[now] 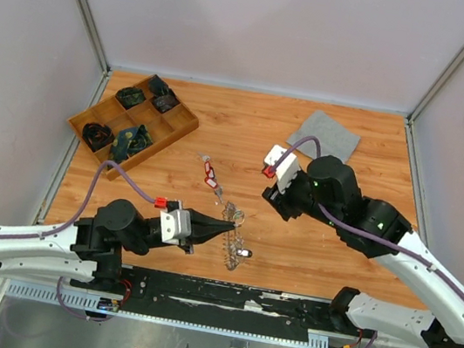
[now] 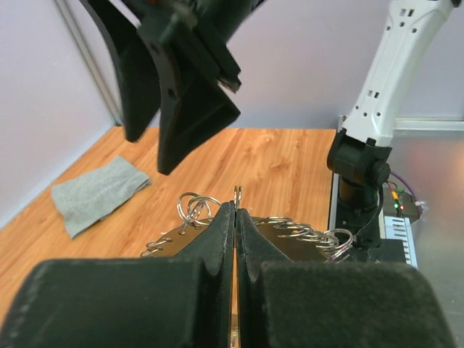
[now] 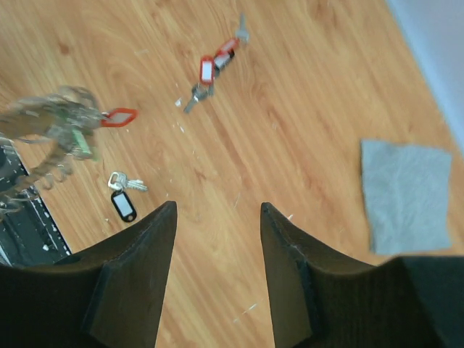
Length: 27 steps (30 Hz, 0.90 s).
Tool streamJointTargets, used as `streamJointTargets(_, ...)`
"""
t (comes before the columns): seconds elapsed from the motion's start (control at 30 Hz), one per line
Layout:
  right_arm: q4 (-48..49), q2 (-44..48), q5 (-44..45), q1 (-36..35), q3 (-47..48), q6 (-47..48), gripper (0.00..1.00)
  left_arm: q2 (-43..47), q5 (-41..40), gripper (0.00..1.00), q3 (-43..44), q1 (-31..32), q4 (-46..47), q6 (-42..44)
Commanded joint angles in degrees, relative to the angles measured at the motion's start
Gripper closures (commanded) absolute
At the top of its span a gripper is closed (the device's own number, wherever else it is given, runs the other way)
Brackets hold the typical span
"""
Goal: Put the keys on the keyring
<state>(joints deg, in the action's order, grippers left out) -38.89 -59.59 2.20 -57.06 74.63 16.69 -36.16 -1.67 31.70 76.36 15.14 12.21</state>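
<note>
Left gripper [image 2: 235,217]: jaws together, clamped on the rim of the keyring [image 1: 234,245]. The ring is held well above the desk [image 1: 334,252]; it does not touch. A red tag and a green tag already hang from it.

Right gripper [image 3: 214,210]: jaws apart, nothing between them. It hangs beyond the keyring on its right side, higher than the ring and not touching it.

Loose keys, placed from the keyring:
- black-tagged key [image 3: 123,203] lies flat just beside the ring on its right.
- red-tagged keys [image 3: 214,65] are two, lying farther out beyond the ring's far-left side. They are strung in a line that slants away from the ring.

Relation the next move turns on: with the left arm busy holding the ring, the pick looks to fall to the right arm, which is also the nearer one to both lots. From its wrist view the black-tagged key sits just off one fingertip, between gripper and ring, so it is the shorter reach. The red-tagged keys lie ahead of the fingers, and their line runs roughly lengthwise to them, only slightly slanted. The jaws would likely close across that line with a small wrist turn.
</note>
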Motion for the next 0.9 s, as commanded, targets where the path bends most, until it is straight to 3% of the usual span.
streamJointTargets(0.0, -2.13, 0.39, -4.22, 8.96, -6.46, -14.63, 0.50, 3.30, -3.76, 1.00, 1.31, 0.37, -0.54, -0.18)
streamJointTargets(0.1, 1.14, -0.71, -11.40, 13.85, -12.49, -23.37, 0.51, 4.43, -5.64, 0.99, 1.81, 0.37, -3.23, -1.55)
streamJointTargets(0.23, 12.07, -2.47, -20.85, 13.68, -22.18, -29.20, 0.53, 5.18, -7.80, 0.99, 2.69, 0.37, -5.90, -3.92)
streamJointTargets(0.4, 26.36, -6.98, -26.34, 12.73, -32.17, -34.17, 0.53, 6.29, -10.90, 0.99, 3.82, 0.37, -6.71, -5.21)
streamJointTargets(0.57, 32.49, -15.87, -32.31, 10.51, -32.82, -35.85, 0.54, 7.22, -12.22, 1.00, 4.27, 0.37, -7.53, -4.76)
streamJointTargets(0.87, 32.69, -27.91, -36.92, 8.87, -28.51, -33.59, 0.58, 7.42, -13.53, 0.99, 5.49, 0.37, -9.71, -5.82)
